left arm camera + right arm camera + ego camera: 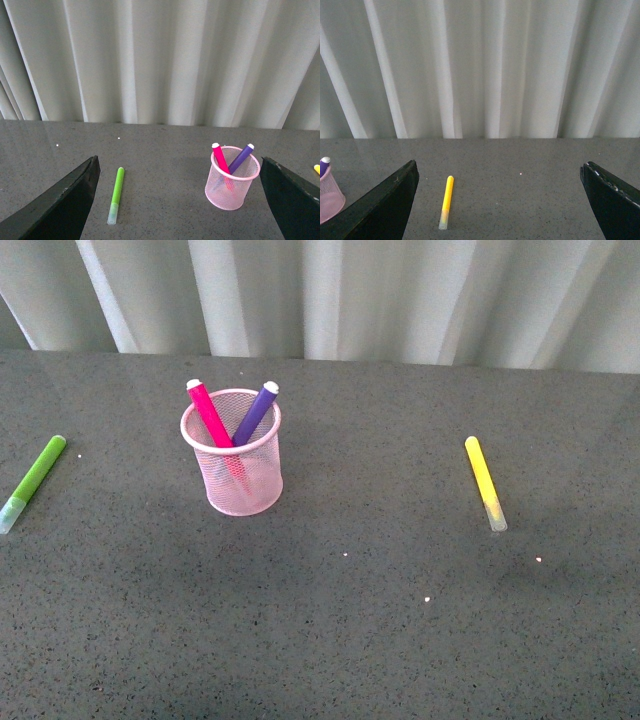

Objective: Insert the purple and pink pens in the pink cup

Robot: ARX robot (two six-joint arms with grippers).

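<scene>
On the dark grey speckled tabletop (400, 640) before pleated white curtains (400, 290), the light pink wire-mesh cup (233, 455) at ten o'clock holds the magenta pink pen (209, 413) and dark purple pen (256, 413), while both the left gripper (177, 210) and right gripper (497, 210) gape wide, empty.

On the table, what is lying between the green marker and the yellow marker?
The pink cup, holding the pink pen and purple pen, stands between the green marker and yellow marker, nearer the green one. The front view shows this.

— What's behind the worktop (400, 640) on your feed?
— I see a pale pleated curtain (400, 300) along its whole far edge.
— And the surface?
— Dark grey, finely speckled, evenly lit, with faint soft shadows.
</scene>
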